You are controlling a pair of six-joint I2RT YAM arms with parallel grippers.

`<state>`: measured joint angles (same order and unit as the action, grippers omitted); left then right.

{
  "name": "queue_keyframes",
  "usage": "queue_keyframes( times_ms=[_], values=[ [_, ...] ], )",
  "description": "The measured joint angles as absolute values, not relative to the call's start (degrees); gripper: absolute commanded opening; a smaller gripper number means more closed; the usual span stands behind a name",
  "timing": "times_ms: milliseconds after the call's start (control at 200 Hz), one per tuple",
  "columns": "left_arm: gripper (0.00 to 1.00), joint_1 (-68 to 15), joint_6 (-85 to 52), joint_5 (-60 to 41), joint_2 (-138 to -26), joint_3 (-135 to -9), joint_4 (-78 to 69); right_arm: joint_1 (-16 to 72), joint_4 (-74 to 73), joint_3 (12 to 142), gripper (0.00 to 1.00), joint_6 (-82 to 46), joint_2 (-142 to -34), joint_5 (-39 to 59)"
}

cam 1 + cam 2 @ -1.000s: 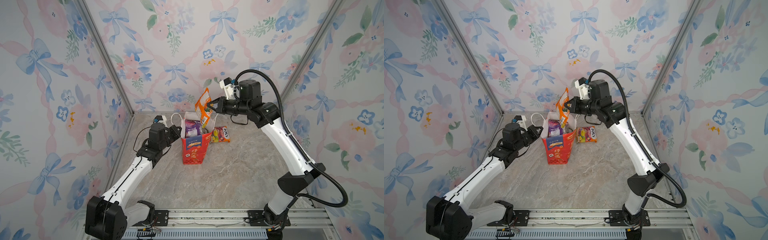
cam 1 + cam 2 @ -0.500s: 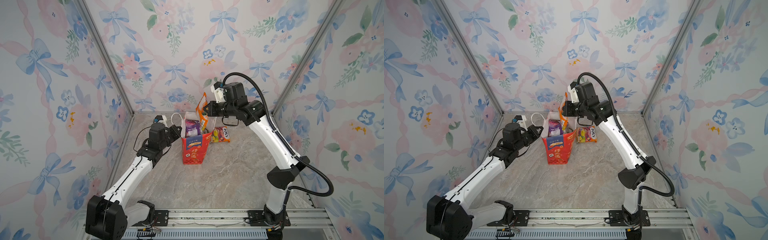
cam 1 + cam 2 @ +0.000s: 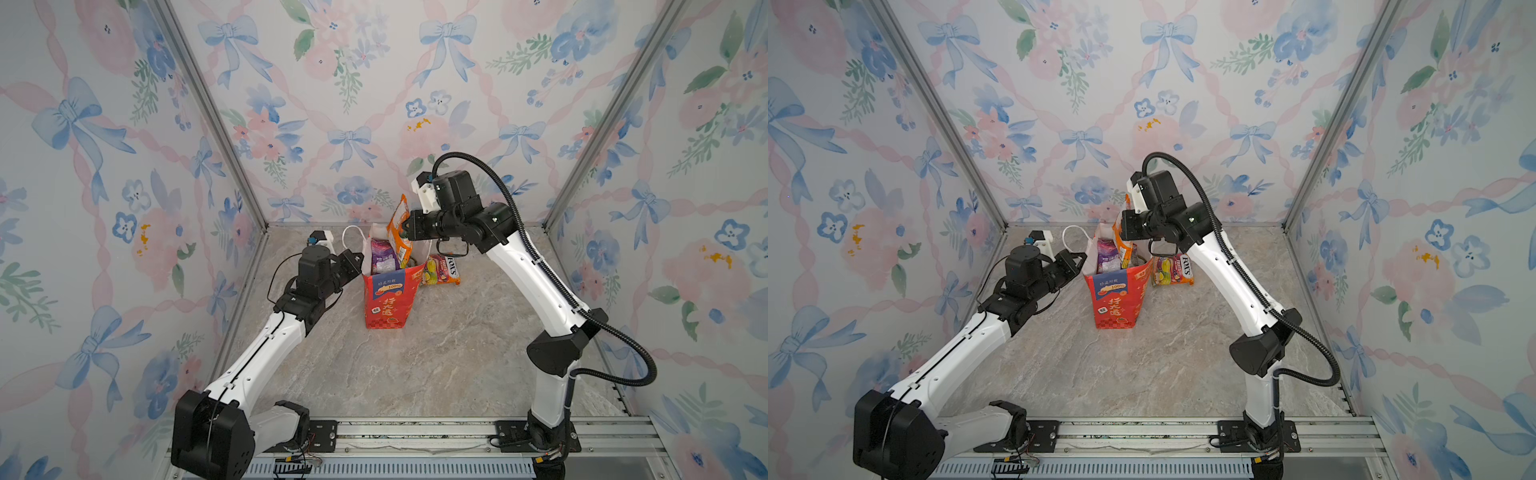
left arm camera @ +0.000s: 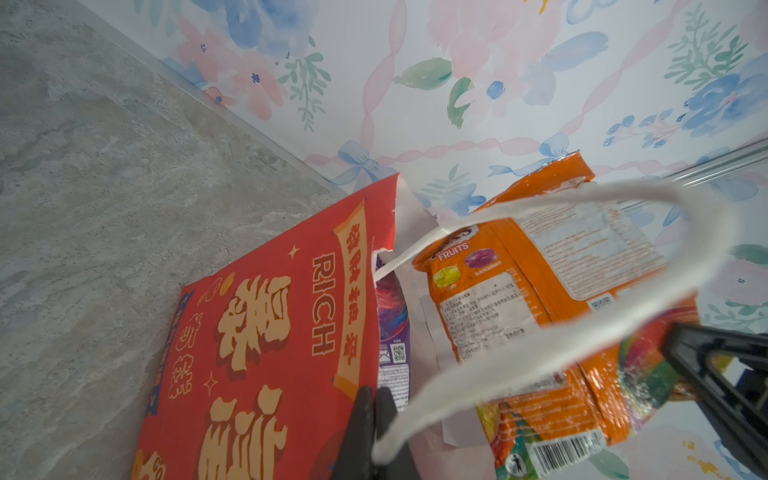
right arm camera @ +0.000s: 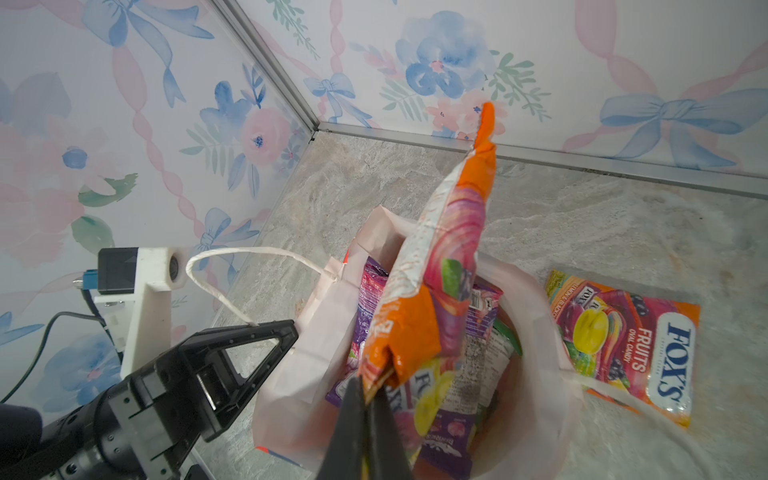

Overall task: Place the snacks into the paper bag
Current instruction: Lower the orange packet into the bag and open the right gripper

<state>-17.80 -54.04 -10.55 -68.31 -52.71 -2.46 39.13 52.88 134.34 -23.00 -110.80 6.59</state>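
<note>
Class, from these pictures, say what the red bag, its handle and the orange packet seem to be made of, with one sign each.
Red bag: likely paper, matte printed outside, white inside; its rim is torn and creased.
Handle: seemingly twisted white paper cord, dull.
Orange packet: probably plastic film, glossy; it crinkles and shows highlights.

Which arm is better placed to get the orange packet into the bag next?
Right. The right gripper is shut on the orange packet, which hangs over the open mouth of the paper bag. The left gripper is pinching the bag's rim, so it is busy steadying it.
</note>
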Motion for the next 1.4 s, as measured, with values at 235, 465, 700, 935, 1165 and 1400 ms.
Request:
queue_keyframes(
  times_ms=[235,465,700,935,1165,1400],
  values=[
    [0.0,-17.8,-54.0,-10.6,-68.5,-52.7,-2.7,39.5,53.0,134.0,0.0,-22.8,-109.6,5.7],
    [0.0,-17.8,-54.0,-10.6,-68.5,-52.7,-2.8,40.4,53.0,133.2,0.0,-22.8,-109.0,5.5],
    [0.0,-17.8,-54.1,-10.6,-68.5,-52.7,-2.8,40.6,53.2,132.9,0.0,-22.6,-109.0,4.3],
    [0.0,-17.8,-54.0,-10.5,-68.5,-52.7,-2.8,40.6,55.0,135.4,0.0,-21.8,-109.6,3.3],
    [0.0,-17.8,-54.1,-10.5,-68.5,-52.7,-2.8,40.5,55.6,138.5,0.0,-21.8,-111.4,2.9],
    [0.0,-17.8,-54.0,-10.6,-68.5,-52.7,-2.9,40.4,56.5,138.8,0.0,-21.3,-113.6,2.9]
  ],
)
